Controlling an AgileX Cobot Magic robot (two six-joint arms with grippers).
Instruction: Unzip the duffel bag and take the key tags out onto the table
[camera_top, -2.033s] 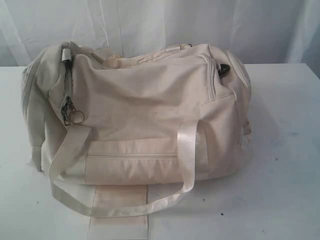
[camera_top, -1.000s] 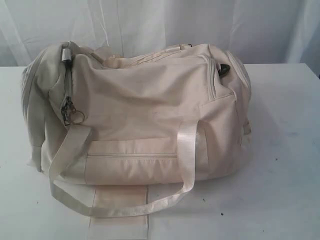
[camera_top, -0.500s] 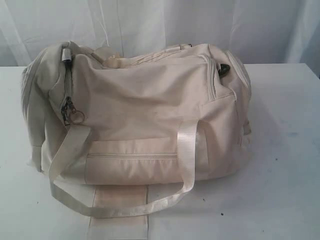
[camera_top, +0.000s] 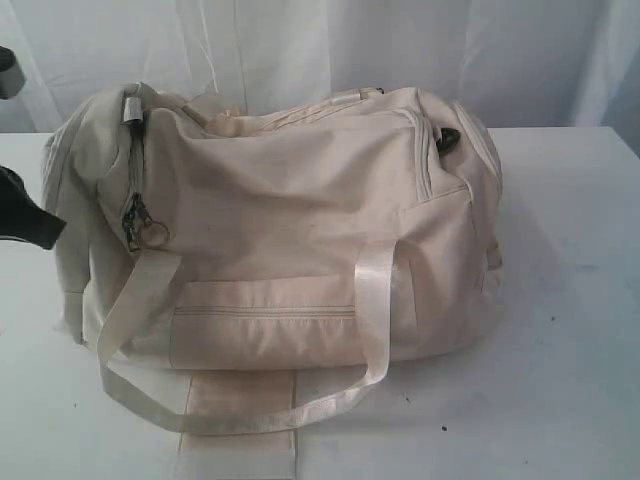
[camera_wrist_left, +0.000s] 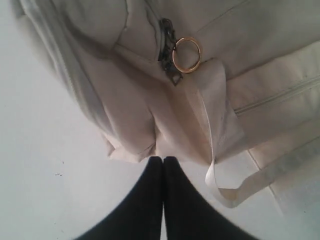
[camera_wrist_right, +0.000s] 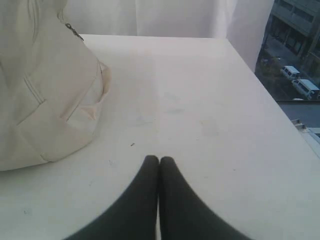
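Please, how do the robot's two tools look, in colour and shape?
The left tool and the right tool look alike: each has two smooth matte black fingers, broad at the base, tapering to rounded tips. No cables or markings show.

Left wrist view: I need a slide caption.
Shut left gripper hovers beside the duffel bag, facing its ring zipper pull.
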